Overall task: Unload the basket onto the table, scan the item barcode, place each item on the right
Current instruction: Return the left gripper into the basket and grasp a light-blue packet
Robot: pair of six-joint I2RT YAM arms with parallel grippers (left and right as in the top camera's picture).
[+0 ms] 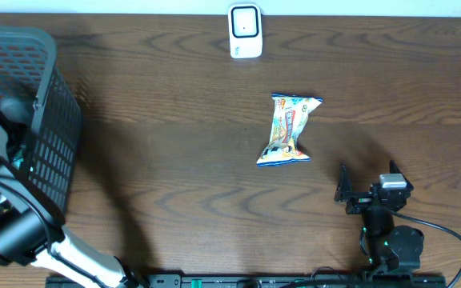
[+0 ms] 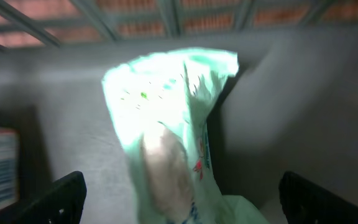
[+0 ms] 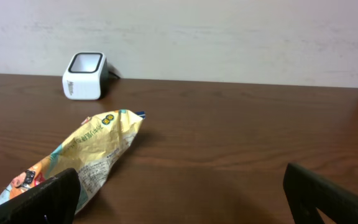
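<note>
Dark wood-grain table (image 1: 174, 176), pale plain wall (image 3: 229, 37) behind

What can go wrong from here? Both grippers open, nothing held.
1. Snack bag is crumpled and twisted; its barcode may not present flat to the scanner.
2. The bag lies left of the open right gripper's centreline, so a straight approach may nudge it away.
3. Left gripper hangs open inside the basket over a green packet; it could snag the mesh.
</note>
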